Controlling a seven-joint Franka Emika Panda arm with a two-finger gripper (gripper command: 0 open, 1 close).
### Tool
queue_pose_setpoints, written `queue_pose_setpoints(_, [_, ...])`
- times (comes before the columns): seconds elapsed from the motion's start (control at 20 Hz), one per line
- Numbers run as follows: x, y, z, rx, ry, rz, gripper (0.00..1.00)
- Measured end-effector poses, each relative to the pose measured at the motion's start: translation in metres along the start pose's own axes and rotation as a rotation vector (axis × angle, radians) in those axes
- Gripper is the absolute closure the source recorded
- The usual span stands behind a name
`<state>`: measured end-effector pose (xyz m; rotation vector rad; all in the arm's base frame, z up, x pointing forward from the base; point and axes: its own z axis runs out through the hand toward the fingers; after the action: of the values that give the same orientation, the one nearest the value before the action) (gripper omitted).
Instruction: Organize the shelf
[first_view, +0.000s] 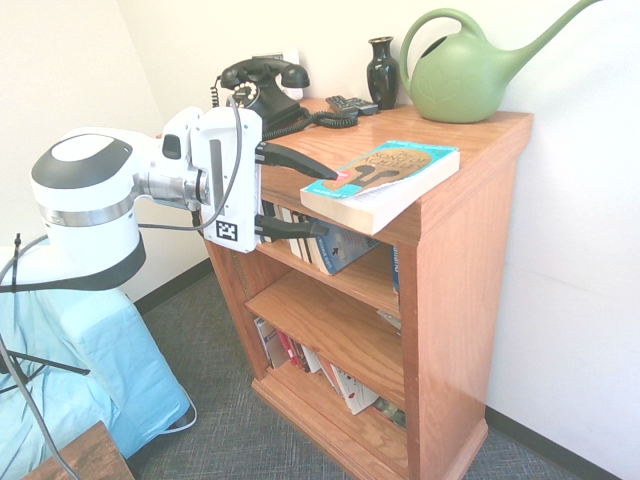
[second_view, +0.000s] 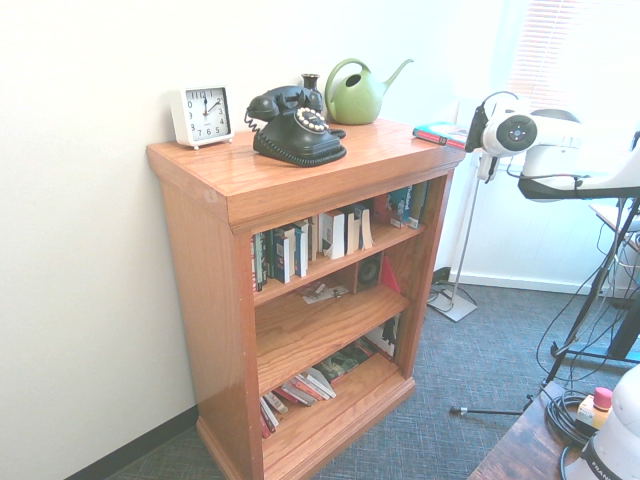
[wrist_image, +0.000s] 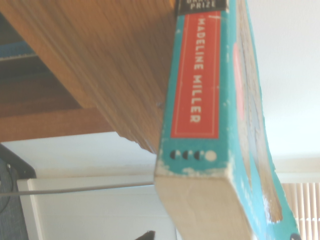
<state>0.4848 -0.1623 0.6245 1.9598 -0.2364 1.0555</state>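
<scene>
1. Nearest in first ext. view: 1 white arm, coming in from picture's left, w/ 1 gripper (first_view: 322, 198) at shelf's front corner. 2 black fingers (first_view: 300, 160) spread wide, one above the other; upper tip at the paperback's near edge, lower tip down by the top tier. Nothing gripped.
2. 1 teal paperback (first_view: 385, 178) lying flat on top board, near corner overhanging the edge. Spine in wrist view (wrist_image: 196, 75): red panel, "MADELINE MILLER", 4 small moon marks below; worn corners.
3. 1 shelf (first_view: 455, 300), glossy orange-brown wood, standing against a pale wall on grey carpet; thick overhanging top board, 3 open tiers. Same shelf seen from the other side in second ext. view (second_view: 215, 330).
4. Top tier: row of upright books (second_view: 310, 240), several leaning; exact no. can't tell.
5. Mid tier: mostly bare; 1 dark book (second_view: 369, 270) upright at back, some small flat items (second_view: 322, 293) near back.
6. Bottom tier: slumped books (second_view: 300, 388), too overlapped to count.
7. Farther back on top board: 1 black rotary phone (first_view: 262, 88) w/ coiled cord, 1 dark remote (first_view: 352, 104), 1 black vase (first_view: 382, 72), 1 green watering can (first_view: 465, 70) w/ long spout.
8. 1 white square clock (second_view: 202, 115) at far end of top board, against the wall, just beside the phone in second ext. view.
</scene>
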Motion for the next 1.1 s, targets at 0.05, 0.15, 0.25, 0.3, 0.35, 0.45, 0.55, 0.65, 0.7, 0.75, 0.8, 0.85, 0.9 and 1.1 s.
queue_pose_setpoints(0.05, [0.002,0.001,0.004,0.009,0.009,0.000,0.00])
queue_pose_setpoints(0.15, [0.004,0.000,0.010,0.032,0.025,0.001,0.00])
queue_pose_setpoints(0.25, [0.006,-0.004,0.013,0.053,0.038,-0.003,0.00])
queue_pose_setpoints(0.3, [0.007,-0.007,0.013,0.061,0.043,-0.005,0.00])
queue_pose_setpoints(0.35, [0.008,-0.009,0.014,0.064,0.044,-0.008,0.00])
queue_pose_setpoints(0.45, [0.009,-0.012,0.016,0.069,0.047,-0.012,0.00])
queue_pose_setpoints(0.55, [0.012,-0.012,0.019,0.069,0.051,-0.012,0.00])
queue_pose_setpoints(0.65, [0.016,-0.013,0.023,0.068,0.053,-0.013,0.00])
queue_pose_setpoints(0.7, [0.017,-0.014,0.026,0.067,0.053,-0.014,1.00])
queue_pose_setpoints(0.75, [0.018,-0.016,0.028,0.067,0.052,-0.016,1.00])
queue_pose_setpoints(0.8, [0.018,-0.017,0.030,0.066,0.051,-0.018,1.00])
queue_pose_setpoints(0.85, [0.020,-0.018,0.032,0.066,0.052,-0.019,1.00])
queue_pose_setpoints(0.9, [0.021,-0.019,0.034,0.065,0.051,-0.018,1.00])
queue_pose_setpoints(1.1, [0.026,-0.020,0.039,0.062,0.054,-0.017,1.00])
